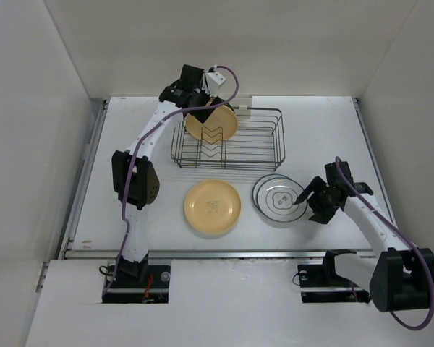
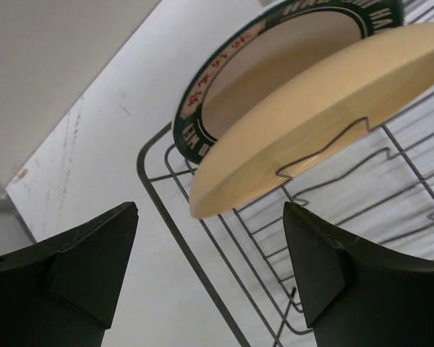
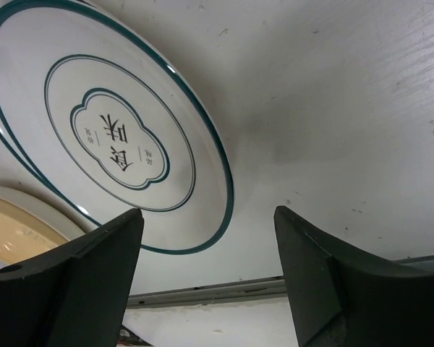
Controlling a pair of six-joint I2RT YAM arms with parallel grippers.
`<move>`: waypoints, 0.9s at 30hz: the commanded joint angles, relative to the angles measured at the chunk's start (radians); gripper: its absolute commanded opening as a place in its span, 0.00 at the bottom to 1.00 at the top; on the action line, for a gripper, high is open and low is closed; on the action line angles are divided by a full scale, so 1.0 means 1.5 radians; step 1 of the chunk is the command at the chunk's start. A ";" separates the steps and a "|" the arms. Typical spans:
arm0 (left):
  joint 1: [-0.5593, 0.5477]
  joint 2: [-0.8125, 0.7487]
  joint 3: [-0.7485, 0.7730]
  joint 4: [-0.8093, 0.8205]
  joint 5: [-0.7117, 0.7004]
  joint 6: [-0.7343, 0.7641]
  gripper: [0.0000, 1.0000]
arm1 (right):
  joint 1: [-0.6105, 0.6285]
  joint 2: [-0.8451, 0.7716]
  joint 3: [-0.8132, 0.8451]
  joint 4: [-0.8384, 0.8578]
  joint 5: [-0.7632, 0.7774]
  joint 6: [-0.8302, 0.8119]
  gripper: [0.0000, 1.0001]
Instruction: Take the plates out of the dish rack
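Left hand: your left hand (image 2: 210, 213) sits at the upper left of the top view, at the left end of the dish rack (image 1: 281, 141). Its fingers stand apart with nothing between them, just short of the plates standing there.
Right hand: your right hand (image 3: 208, 213) is at the lower right of the top view. Its fingers are spread wide and grip nothing, and it hangs just beside the right edge of the white plate (image 1: 278, 199).
Dish rack: you see it in the upper middle of the top view, on the counter (image 1: 333, 130), with a small white holder (image 1: 242, 105) on its far long side.
Plates in the rack: a yellow plate (image 1: 211, 119) stands tilted in the zigzag dividers at the left end. Your left wrist view shows a plate with a dark green patterned rim (image 2: 192, 126) right behind it.
Plates on the counter: a second yellow plate (image 1: 212, 207) lies flat below the rack. The white plate, with its dark rim and centre motif, lies near it to the right. The two do not touch.
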 commanded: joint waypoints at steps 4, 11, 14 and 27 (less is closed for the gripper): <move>-0.005 0.040 0.057 0.041 -0.066 0.057 0.79 | -0.003 0.037 0.014 0.049 0.022 -0.020 0.79; -0.005 0.040 0.057 0.054 -0.066 0.057 0.79 | -0.003 0.157 0.020 0.155 0.029 -0.008 0.72; -0.005 0.040 0.057 0.048 -0.060 0.063 0.79 | -0.003 0.210 0.048 0.170 0.037 -0.007 0.70; -0.005 0.046 0.063 0.036 -0.053 0.063 0.75 | 0.077 0.295 0.122 0.185 0.120 -0.001 0.71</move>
